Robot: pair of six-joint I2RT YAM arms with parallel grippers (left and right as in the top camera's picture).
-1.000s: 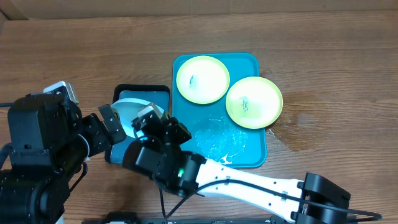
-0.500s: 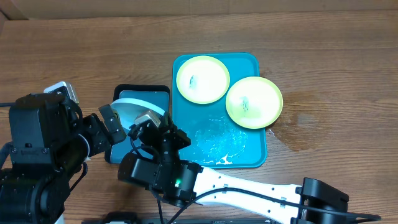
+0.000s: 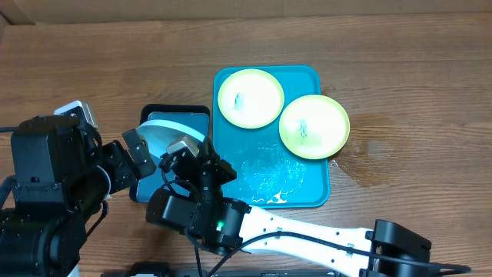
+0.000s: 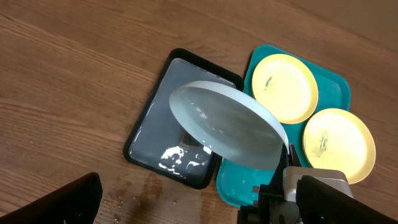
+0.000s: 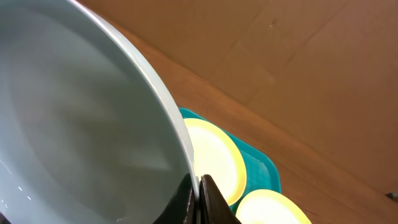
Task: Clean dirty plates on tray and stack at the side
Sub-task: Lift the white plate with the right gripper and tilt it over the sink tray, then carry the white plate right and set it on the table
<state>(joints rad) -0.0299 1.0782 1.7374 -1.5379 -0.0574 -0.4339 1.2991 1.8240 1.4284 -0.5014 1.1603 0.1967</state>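
Clamped between the right fingers [image 5: 212, 204]: rim of a light-blue plate [image 4: 224, 127], tilted over a black-rimmed tray [image 4: 144, 152] with white flecks inside. Just beside, on the turquoise tray [image 3: 307, 194]: a wet patch, one lime-green plate [image 3: 250, 98], and a second lime-green plate [image 3: 314, 126] overhanging its right edge. Left fingers [image 4: 56, 199] spread wide, holding nothing, above the tabletop [image 3: 92, 61].

You had two plates [image 3: 250, 98] side by side on the tray's [image 3: 307, 191] far half; smaller tray [image 4: 155, 134] just left on the desk [image 3: 415, 77], third plate [image 4: 227, 127] tilted over it.
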